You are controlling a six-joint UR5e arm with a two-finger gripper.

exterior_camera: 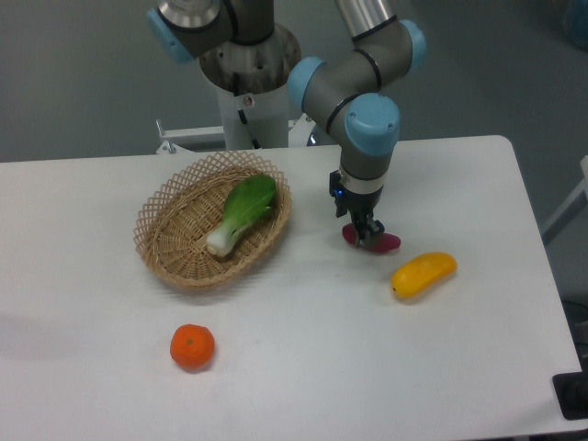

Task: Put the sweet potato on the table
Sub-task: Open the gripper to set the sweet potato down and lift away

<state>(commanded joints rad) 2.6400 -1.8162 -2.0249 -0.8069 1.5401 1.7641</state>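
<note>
The sweet potato [384, 243] is a small dark magenta oblong, lying on or just above the white table [303, 367], right of the basket. My gripper [366, 233] points straight down over its middle, fingers on either side of it, apparently shut on it. The gripper body hides the middle of the sweet potato; only its two ends show.
A wicker basket [165, 241] holding a green bok choy [244, 211] stands to the left of the gripper. A yellow oblong fruit [424, 274] lies just right and in front of the sweet potato. An orange tangerine [192, 346] sits near the front left.
</note>
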